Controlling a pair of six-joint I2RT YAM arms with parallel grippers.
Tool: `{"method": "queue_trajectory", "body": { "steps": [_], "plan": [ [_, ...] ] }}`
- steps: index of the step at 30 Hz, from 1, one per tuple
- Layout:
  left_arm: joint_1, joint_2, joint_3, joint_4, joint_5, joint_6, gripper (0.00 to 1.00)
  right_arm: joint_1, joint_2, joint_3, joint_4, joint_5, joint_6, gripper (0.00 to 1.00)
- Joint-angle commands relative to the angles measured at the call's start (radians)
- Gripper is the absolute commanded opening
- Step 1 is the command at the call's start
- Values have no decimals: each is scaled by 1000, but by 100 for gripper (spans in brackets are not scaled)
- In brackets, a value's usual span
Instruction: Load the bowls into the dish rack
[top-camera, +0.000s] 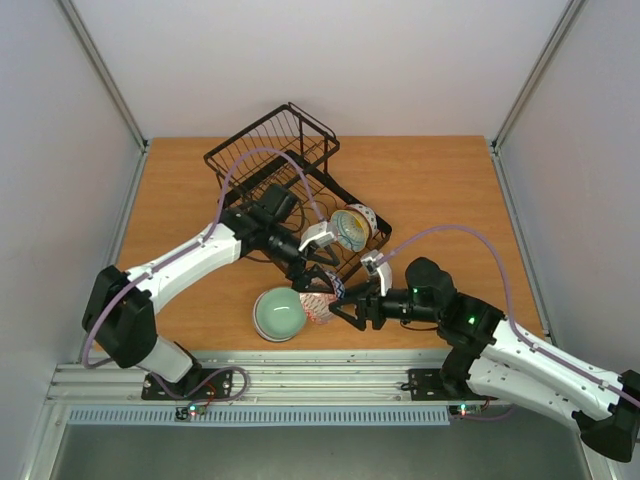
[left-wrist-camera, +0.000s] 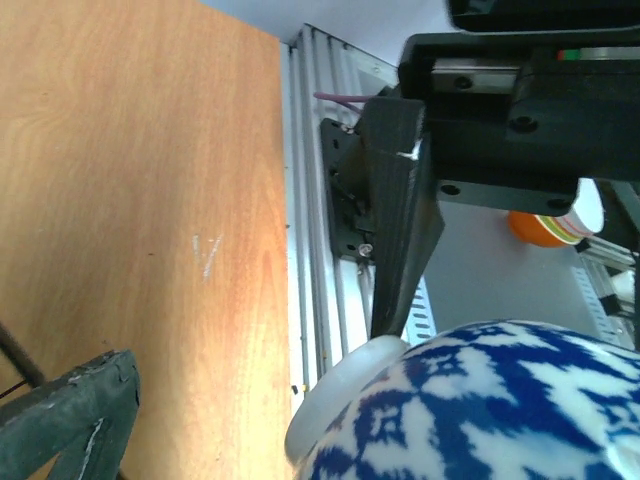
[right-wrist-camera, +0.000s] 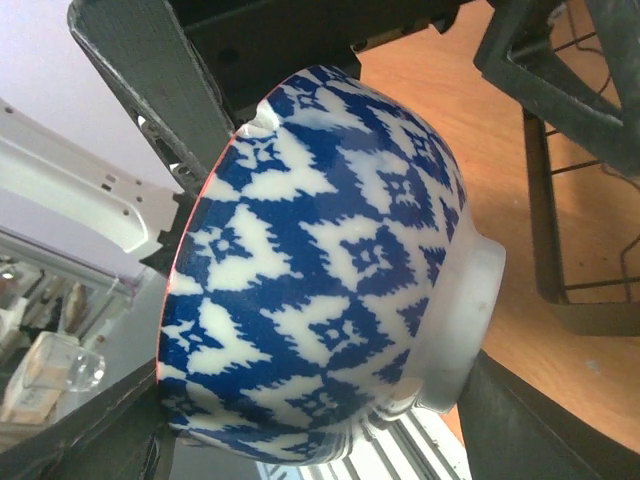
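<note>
- The blue-and-white bowl (right-wrist-camera: 330, 260) is held on its side above the counter (top-camera: 440, 190), just off the near corner of the dish rack (top-camera: 262, 150), at about 6 o'clock from it.
- The right tool (top-camera: 345, 306) is closed on this bowl. One of its fingers (right-wrist-camera: 150, 70) is pressed at the rim and the other at the white foot ring.
- A thin red edge is seen along the bowl's rim.
- The left tool (top-camera: 322, 278) is spread wide. One finger (left-wrist-camera: 400, 230) is placed with its tip right at the bowl's foot, and the other is set well apart from the bowl.
- A white bowl with a yellow centre (top-camera: 349, 229) is stood on edge in the rack, at its 4 o'clock side.
- A mint green bowl (top-camera: 279, 313) is set upright on the counter, just beside the held bowl at its 9 o'clock.
- The rack is placed at an angle near the counter's middle, with its raised basket toward 12 o'clock.
</note>
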Motion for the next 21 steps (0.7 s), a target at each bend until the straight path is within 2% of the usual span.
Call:
{"method": "queue_trajectory", "body": {
  "steps": [1,6,9,18,21],
  "plan": [
    [0,-65,13,88,-118,-51,99,7,-18,92,-68,59,-90,1],
    [-1,-106,11,81,-258,-45,99,6,-4,196,-232,226,-194,1],
    [-1,-116,24,71,-407,-35,99,5,64,290,-353,347,-248,1],
    [5,-197,-2,155,-843,-19,99,-18,456,576,-514,591,-355,1],
    [21,-249,-24,192,-932,-11,99,-22,593,670,-570,666,-404,1]
  ]
}}
